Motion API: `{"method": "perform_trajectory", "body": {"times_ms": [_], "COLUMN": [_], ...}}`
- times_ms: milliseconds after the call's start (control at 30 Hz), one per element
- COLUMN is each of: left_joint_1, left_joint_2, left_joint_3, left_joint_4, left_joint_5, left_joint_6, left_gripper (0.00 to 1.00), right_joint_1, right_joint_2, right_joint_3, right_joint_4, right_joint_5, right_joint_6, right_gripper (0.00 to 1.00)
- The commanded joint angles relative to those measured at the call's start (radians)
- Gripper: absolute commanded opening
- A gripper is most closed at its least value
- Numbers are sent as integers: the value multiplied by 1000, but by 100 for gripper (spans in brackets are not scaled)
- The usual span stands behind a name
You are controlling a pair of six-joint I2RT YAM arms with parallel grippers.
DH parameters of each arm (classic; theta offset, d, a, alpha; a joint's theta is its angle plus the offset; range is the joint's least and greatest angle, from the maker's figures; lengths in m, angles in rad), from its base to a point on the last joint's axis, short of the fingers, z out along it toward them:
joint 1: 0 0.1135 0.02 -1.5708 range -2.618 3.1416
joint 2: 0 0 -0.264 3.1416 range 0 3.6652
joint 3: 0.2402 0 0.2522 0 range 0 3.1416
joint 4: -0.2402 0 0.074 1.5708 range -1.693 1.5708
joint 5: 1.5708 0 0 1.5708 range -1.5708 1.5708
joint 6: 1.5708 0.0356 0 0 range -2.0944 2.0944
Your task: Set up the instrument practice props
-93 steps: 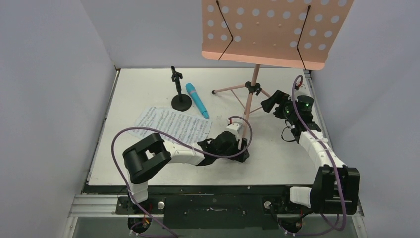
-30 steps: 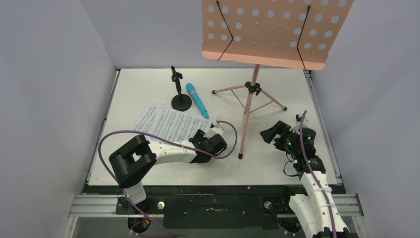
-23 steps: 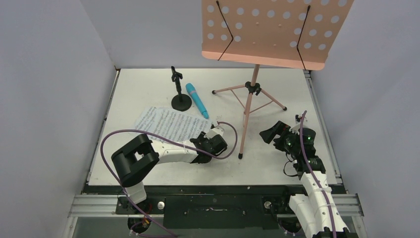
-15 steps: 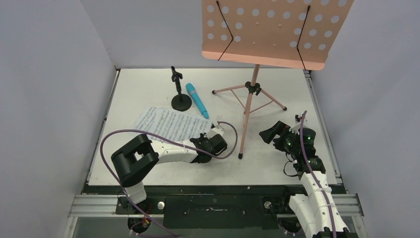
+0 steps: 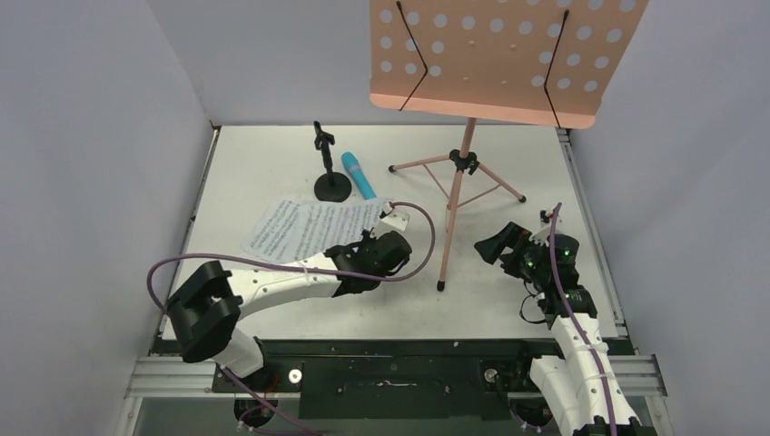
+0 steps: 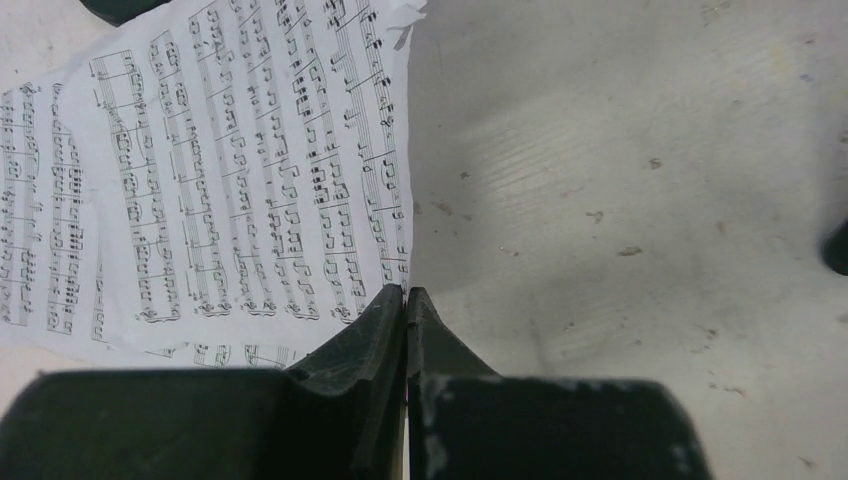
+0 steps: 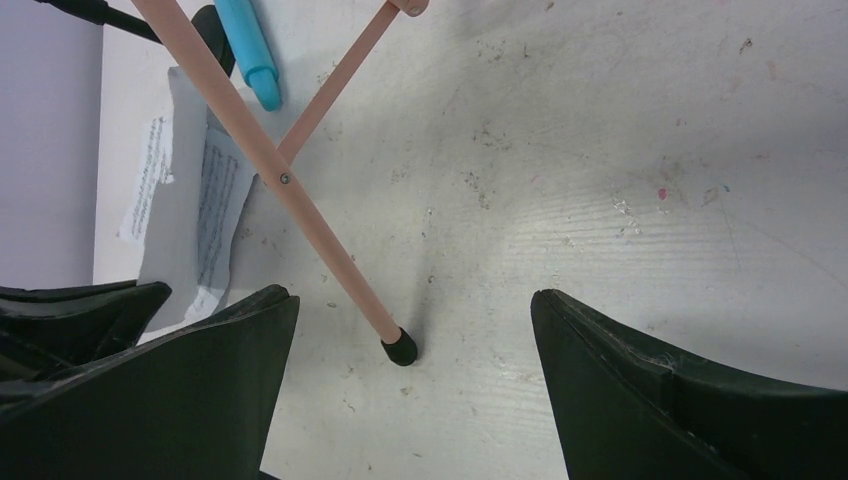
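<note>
One pink music stand stands rear right on the worktop. One blue microphone lies beside one black mic stand. The left gripper pinches the edge of the sheet-music pages, whose count is unclear. The right gripper gapes wide, empty.

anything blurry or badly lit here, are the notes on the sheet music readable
Top view: soft even light, everything sharp, the music stand cut off by the top edge. Left wrist view: notes on the sheet music crisp, left gripper dark with little detail. Right wrist view: stand leg sharp, right gripper near black, faint shadow on the table.
</note>
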Motion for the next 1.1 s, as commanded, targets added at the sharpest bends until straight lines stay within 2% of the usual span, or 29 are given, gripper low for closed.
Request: {"method": "perform_trajectory", "body": {"times_ms": [0,167,300,467,800,833,867,900,967,1067], "left_joint_1": [-21,-63,-132,-190,-297,-303,-306,-308,-308,-302], "left_joint_2": [-149,-315,-377,-338,-161,-151,-144,-140,-142,-154], "left_joint_3": [11,-122,-189,-175,-76,-68,-65,-66,-88,-137], "left_joint_4": [56,315,455,505,558,561,563,571,611,696], "left_joint_5": [96,290,308,364,441,459,473,482,489,504], "left_joint_6": [-40,-34,-43,-28,-8,-2,0,2,-12,-43], "left_gripper": [0,0,0,0,2,7,15,31,52,72], "right_joint_1": [-4,-4,-6,-5,-5,-6,-5,-5,-5,-5], "right_joint_2": [-8,-9,-10,-12,-8,-7,-7,-7,-11,-8], "right_joint_3": [54,55,50,46,56,56,56,58,55,42], "right_joint_4": [19,20,18,20,9,7,4,2,6,34], "right_joint_5": [-24,-26,-27,-29,-31,-31,-33,-35,-38,-56], "right_joint_6": [-7,-9,-9,-5,-21,-22,-23,-22,-21,-7], "right_gripper": [90,90,90,90,90,90,90,90,90,90]}}
